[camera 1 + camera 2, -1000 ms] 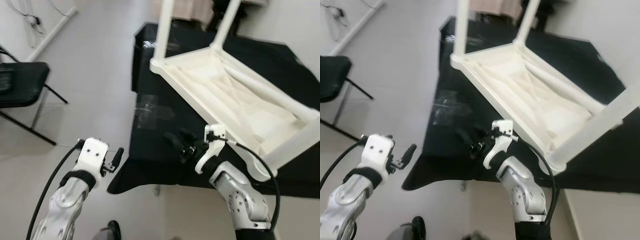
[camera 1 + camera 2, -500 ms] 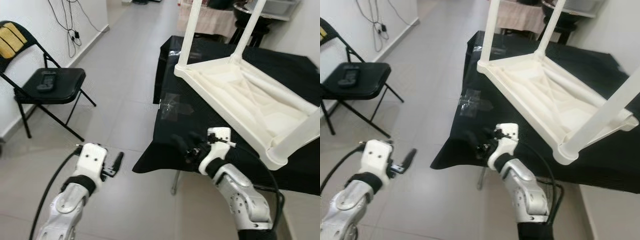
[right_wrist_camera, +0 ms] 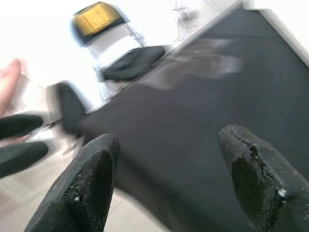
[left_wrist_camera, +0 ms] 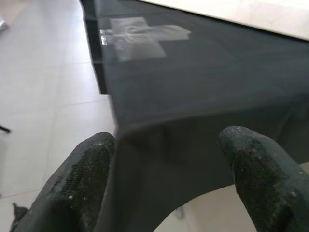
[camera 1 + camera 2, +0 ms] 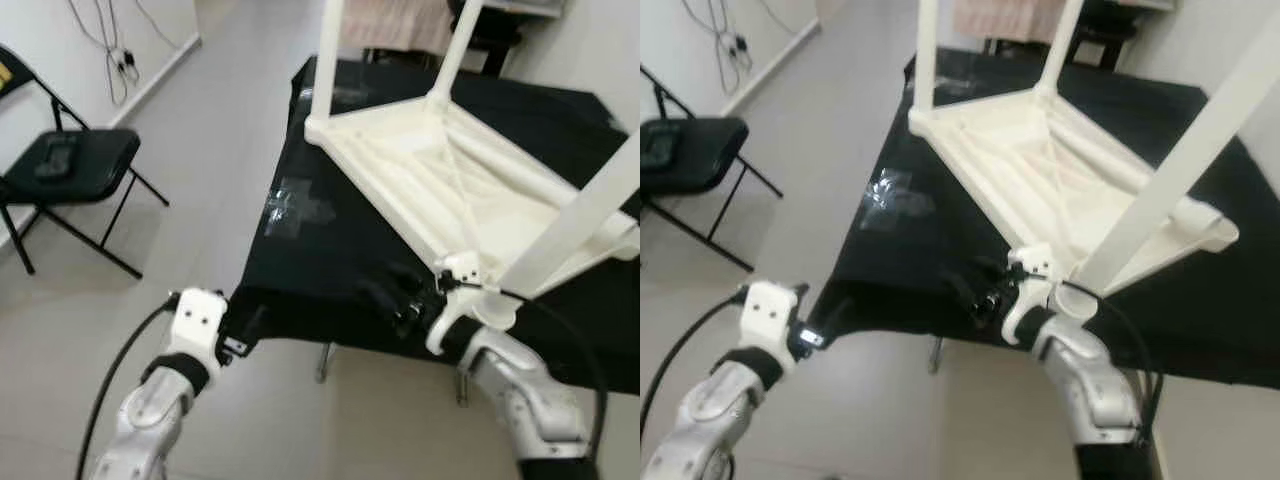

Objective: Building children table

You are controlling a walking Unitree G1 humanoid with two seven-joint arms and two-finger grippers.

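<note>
Upturned white children's table (image 5: 470,190) lying on a black-draped table (image 5: 330,265), legs in the air, both grippers held at the near edge of the cloth.

Left gripper (image 5: 250,325) poised at the near left corner of the black cloth, fingers (image 4: 84,179) spread apart with nothing between them, the hanging drape just ahead. Right gripper (image 5: 395,300) raised over the near edge of the cloth, just beside the closest white leg (image 5: 575,215), fingers (image 3: 251,169) likewise spread wide and empty. Patch of clear tape (image 5: 298,210) stuck on the cloth left of the white frame. Black folding chair (image 5: 65,170) standing well apart on the tiled floor (image 5: 200,130) near the wall, a small dark object on its seat.
</note>
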